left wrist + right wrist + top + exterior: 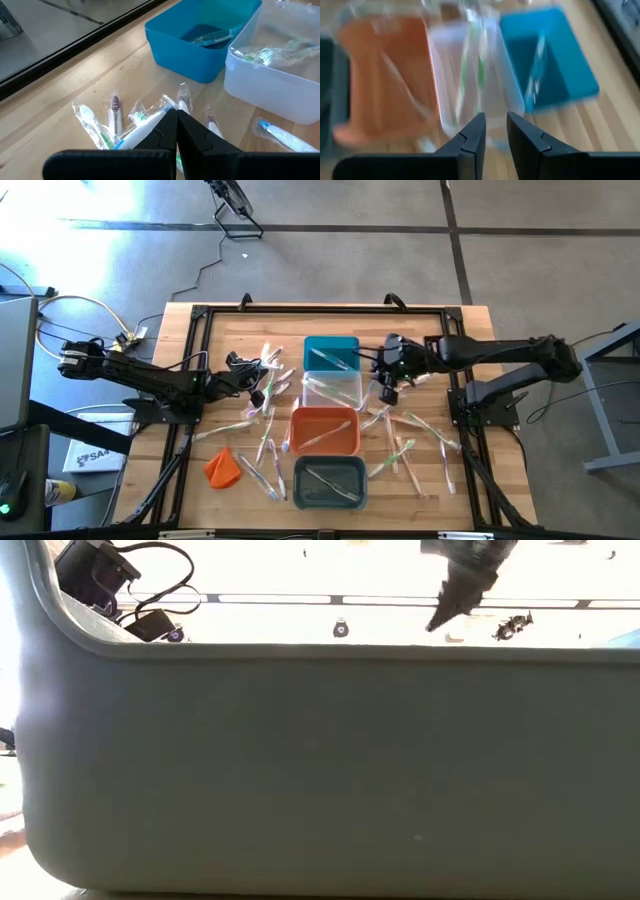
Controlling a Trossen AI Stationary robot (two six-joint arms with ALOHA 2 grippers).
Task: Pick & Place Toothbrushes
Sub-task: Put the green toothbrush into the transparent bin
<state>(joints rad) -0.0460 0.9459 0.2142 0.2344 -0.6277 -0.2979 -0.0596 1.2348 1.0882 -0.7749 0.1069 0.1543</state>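
Observation:
Wrapped toothbrushes lie scattered on the wooden table, one group (262, 415) left of the bins and another (415, 442) right of them. A column of bins runs from far to near: teal (331, 353), clear (332, 390), orange (325, 430) and grey (330, 482), each with a toothbrush inside. My left gripper (176, 119) is shut over the left group of toothbrushes (115, 107), with nothing between its fingers. My right gripper (495, 125) is raised beside the clear bin (465, 75). It is open by a narrow gap with nothing in it.
A small orange lump (222, 468) lies at the near left of the table. A black frame (200, 315) borders the table. In the low view the grey bin's wall (320, 770) fills nearly the whole picture. Cables run off the table's left side (80, 310).

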